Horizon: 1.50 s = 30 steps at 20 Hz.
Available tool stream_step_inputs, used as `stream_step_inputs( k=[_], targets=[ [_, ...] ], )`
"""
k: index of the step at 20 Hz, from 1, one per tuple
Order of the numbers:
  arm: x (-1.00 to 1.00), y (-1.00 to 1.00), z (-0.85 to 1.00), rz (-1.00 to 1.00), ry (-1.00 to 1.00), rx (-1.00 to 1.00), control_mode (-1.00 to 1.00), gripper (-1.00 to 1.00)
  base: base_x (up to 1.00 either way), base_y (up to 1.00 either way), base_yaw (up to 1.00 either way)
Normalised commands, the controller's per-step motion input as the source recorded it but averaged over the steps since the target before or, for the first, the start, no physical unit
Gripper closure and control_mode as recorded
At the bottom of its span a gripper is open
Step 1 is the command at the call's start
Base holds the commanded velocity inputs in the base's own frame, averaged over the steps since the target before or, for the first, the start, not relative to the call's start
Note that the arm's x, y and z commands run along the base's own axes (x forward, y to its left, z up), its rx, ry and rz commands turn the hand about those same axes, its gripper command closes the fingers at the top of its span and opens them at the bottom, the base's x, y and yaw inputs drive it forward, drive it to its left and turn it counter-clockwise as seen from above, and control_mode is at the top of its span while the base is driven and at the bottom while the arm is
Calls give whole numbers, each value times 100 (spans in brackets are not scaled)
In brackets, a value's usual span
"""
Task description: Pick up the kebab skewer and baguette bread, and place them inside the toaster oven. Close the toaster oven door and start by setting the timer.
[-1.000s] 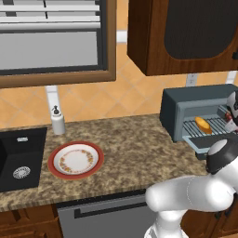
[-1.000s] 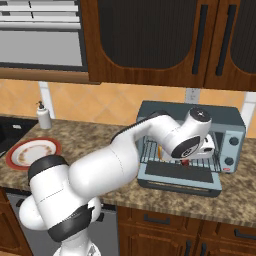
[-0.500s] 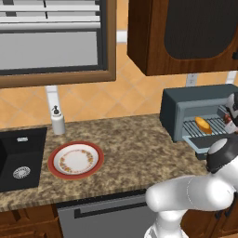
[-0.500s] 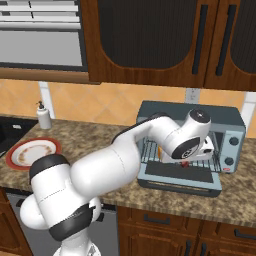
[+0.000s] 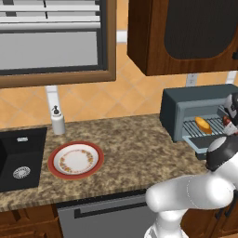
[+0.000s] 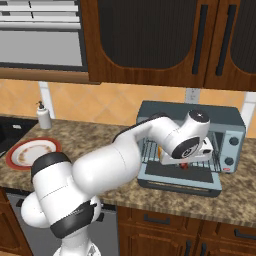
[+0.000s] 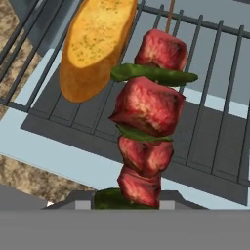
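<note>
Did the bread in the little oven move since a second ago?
No. The baguette bread lies at the same spot on the wire rack of the toaster oven in the left base view as before.

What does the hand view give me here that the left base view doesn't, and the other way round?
Hand view alone: the kebab skewer's red chunks and green slices close up, hanging over the rack wires beside the loaf.

Left base view alone: the plate, the sink, the soap dispenser and the toaster oven's left part on the counter.

Both: the baguette bread lying on the wire rack inside the oven, and the open toaster oven door below.
</note>
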Motion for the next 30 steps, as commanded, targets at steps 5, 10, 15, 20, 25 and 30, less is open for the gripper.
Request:
stream_step_inputs(
  k=[5, 10, 15, 20, 25, 30],
  targets=[
    [0, 0, -1, 3, 0, 0, -100, 100, 0, 0, 0],
    [8, 0, 0, 4, 0, 0, -100, 100, 0, 0, 0],
    [29, 0, 0, 4, 0, 0, -100, 100, 0, 0, 0],
    [21, 0, 0, 3, 0, 0, -100, 100, 0, 0, 0],
    [7, -1, 0, 3, 0, 1, -100, -100, 0, 0, 0],
    [2, -5, 0, 3, 0, 2, -100, -100, 0, 0, 0]
  ],
)
